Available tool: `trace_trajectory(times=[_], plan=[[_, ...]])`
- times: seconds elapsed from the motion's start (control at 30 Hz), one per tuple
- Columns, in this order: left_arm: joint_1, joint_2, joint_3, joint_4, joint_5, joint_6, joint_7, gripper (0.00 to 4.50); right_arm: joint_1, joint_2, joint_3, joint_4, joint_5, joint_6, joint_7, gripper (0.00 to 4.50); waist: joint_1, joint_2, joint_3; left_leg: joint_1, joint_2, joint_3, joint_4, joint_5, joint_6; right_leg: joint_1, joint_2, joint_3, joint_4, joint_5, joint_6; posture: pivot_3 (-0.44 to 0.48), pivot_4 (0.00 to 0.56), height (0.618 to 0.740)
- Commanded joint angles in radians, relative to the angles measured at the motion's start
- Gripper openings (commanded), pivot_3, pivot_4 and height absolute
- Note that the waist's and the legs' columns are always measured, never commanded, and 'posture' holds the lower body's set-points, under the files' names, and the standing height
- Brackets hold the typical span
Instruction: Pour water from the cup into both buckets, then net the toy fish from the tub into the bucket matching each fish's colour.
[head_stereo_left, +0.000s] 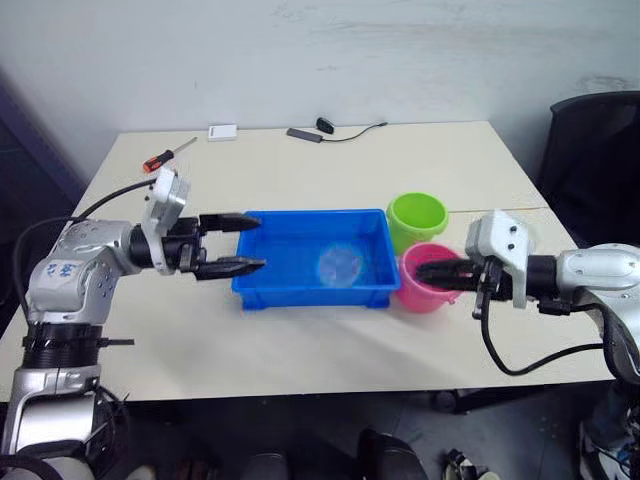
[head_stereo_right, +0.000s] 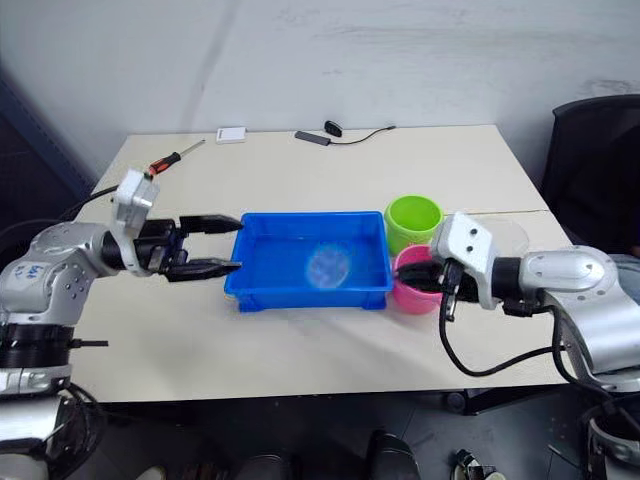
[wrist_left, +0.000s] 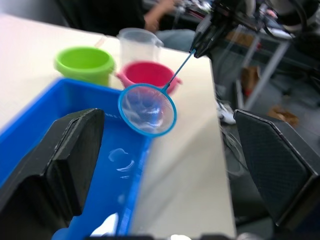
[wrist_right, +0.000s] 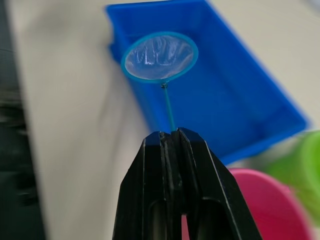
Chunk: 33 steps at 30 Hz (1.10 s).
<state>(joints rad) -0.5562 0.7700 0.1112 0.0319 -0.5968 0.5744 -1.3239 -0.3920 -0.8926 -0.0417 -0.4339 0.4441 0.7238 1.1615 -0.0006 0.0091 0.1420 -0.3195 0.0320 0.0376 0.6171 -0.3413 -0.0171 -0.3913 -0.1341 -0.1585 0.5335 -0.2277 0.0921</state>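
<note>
Right wrist view: right gripper (wrist_right: 170, 134) jaws pinch the net (wrist_right: 159, 57) stick, hoop held over the tub (head_stereo_left: 300, 275). Left gripper (head_stereo_left: 245, 243) jaws gape beside it. Netting looks finished; pink bucket (head_stereo_left: 428, 290), green bucket (head_stereo_left: 416, 217) beyond. No fish discernible.

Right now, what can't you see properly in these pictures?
- The toy fish: none can be made out in the blue tub; too small or blurred in the eye views, and the left wrist view cuts the tub off.
- Water in the green bucket and pink bucket: cannot tell; the right gripper overlaps the pink one.
- The clear cup: its contents are unclear, lower part hidden behind the buckets.
- The net: blurred in the eye views, though the wrist views show it empty.
</note>
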Motion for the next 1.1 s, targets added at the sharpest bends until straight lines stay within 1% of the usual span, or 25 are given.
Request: trace_trajectory(times=[0.03, 0.13, 0.2, 0.3, 0.43, 0.6, 0.83, 0.87, 0.9, 0.97, 1.0, 1.07, 1.1], plan=[[0.061, 0.037, -0.016, -0.105, -0.022, 0.001, -0.046, 4.48, -0.030, 0.012, 0.096, -0.011, 0.019, -0.019, 0.040, 0.00, 0.000, 0.000, 0.000, 0.000, 0.000, 0.000, 0.000, 0.000, 0.000, 0.000, 0.000, 0.000, -0.001, 0.000, 0.000, 0.000, 0.150, 0.740], [0.124, 0.049, -0.054, -0.164, -0.007, -0.014, -0.068, 4.48, -0.054, 0.061, 0.185, 0.013, -0.007, -0.040, 0.025, 0.00, 0.002, 0.000, 0.000, 0.000, 0.000, 0.001, 0.000, 0.000, -0.001, -0.001, 0.000, 0.000, -0.001, -0.001, -0.002, 0.000, 0.150, 0.740], [0.157, 0.042, -0.088, -0.176, 0.029, -0.047, -0.060, 4.48, -0.062, 0.086, 0.252, 0.041, -0.056, -0.083, 0.022, 0.00, 0.004, 0.000, 0.000, 0.000, 0.000, 0.001, 0.000, 0.000, -0.001, -0.001, 0.000, 0.000, -0.001, -0.001, -0.002, 0.000, 0.150, 0.740], [0.203, 0.019, -0.136, -0.164, 0.099, -0.122, -0.026, 4.48, -0.077, 0.130, 0.347, 0.109, -0.141, -0.157, 0.006, 0.00, 0.004, 0.000, -0.001, 0.000, 0.000, 0.001, 0.000, 0.000, -0.001, -0.001, 0.000, 0.000, -0.001, -0.001, -0.002, 0.000, 0.150, 0.740], [0.240, -0.002, -0.181, -0.132, 0.148, -0.169, -0.011, 4.48, -0.099, 0.201, 0.439, 0.203, -0.230, -0.232, -0.018, 0.00, 0.003, 0.000, -0.001, 0.000, 0.000, 0.002, 0.000, 0.000, -0.001, -0.001, 0.001, 0.000, 0.001, -0.001, -0.002, 0.000, 0.150, 0.740], [0.253, -0.015, -0.235, -0.114, 0.231, -0.219, 0.030, 4.48, -0.111, 0.274, 0.493, 0.316, -0.300, -0.308, -0.037, 0.00, 0.003, 0.000, -0.001, 0.000, 0.000, 0.002, 0.000, 0.001, -0.002, -0.001, 0.001, 0.000, 0.003, -0.001, -0.002, 0.000, 0.150, 0.740], [0.266, -0.036, -0.259, -0.127, 0.284, -0.228, 0.101, 4.48, -0.141, 0.339, 0.500, 0.433, -0.344, -0.373, -0.038, 0.00, 0.001, 0.001, -0.002, 0.000, 0.000, 0.002, 0.001, 0.000, -0.001, -0.001, 0.000, 0.000, 0.005, -0.001, -0.002, 0.000, 0.150, 0.740], [0.268, -0.039, -0.259, -0.129, 0.283, -0.229, 0.104, 4.50, -0.142, 0.341, 0.498, 0.443, -0.348, -0.384, -0.037, 0.41, 0.001, 0.001, -0.002, 0.000, 0.000, 0.002, 0.001, 0.000, -0.001, -0.001, 0.000, 0.000, 0.006, -0.001, -0.001, 0.000, 0.150, 0.740], [0.269, -0.042, -0.258, -0.131, 0.283, -0.229, 0.106, 4.50, -0.142, 0.343, 0.497, 0.450, -0.350, -0.391, -0.035, 0.66, 0.001, 0.001, -0.002, 0.000, 0.000, 0.002, 0.001, 0.000, -0.001, -0.001, 0.000, 0.000, 0.006, -0.001, -0.001, 0.000, 0.150, 0.740], [0.271, -0.047, -0.254, -0.134, 0.282, -0.231, 0.109, 4.50, -0.142, 0.344, 0.495, 0.458, -0.359, -0.406, -0.035, 1.33, 0.002, 0.001, -0.002, 0.000, 0.000, 0.001, 0.001, 0.000, -0.001, -0.001, 0.000, 0.000, 0.007, -0.001, -0.001, 0.000, 0.150, 0.740], [0.272, -0.050, -0.253, -0.136, 0.282, -0.230, 0.112, 4.50, -0.139, 0.341, 0.496, 0.460, -0.369, -0.417, -0.037, 1.73, 0.002, 0.001, -0.002, 0.000, 0.000, 0.001, 0.001, 0.000, -0.001, -0.001, 0.000, 0.000, 0.007, -0.001, -0.001, 0.000, 0.150, 0.740], [0.275, -0.055, -0.250, -0.139, 0.278, -0.229, 0.119, 4.50, -0.135, 0.334, 0.496, 0.460, -0.387, -0.435, -0.041, 2.72, 0.001, 0.001, -0.002, 0.000, 0.000, 0.001, 0.001, 0.000, -0.001, -0.001, 0.000, 0.000, 0.007, -0.001, -0.001, 0.000, 0.150, 0.740], [0.278, -0.054, -0.248, -0.142, 0.276, -0.227, 0.120, 4.50, -0.132, 0.328, 0.492, 0.459, -0.394, -0.436, -0.043, 3.06, 0.001, 0.001, -0.002, 0.000, 0.000, 0.001, 0.001, 0.000, -0.001, -0.001, 0.000, 0.000, 0.007, -0.001, -0.001, 0.000, 0.150, 0.740]])
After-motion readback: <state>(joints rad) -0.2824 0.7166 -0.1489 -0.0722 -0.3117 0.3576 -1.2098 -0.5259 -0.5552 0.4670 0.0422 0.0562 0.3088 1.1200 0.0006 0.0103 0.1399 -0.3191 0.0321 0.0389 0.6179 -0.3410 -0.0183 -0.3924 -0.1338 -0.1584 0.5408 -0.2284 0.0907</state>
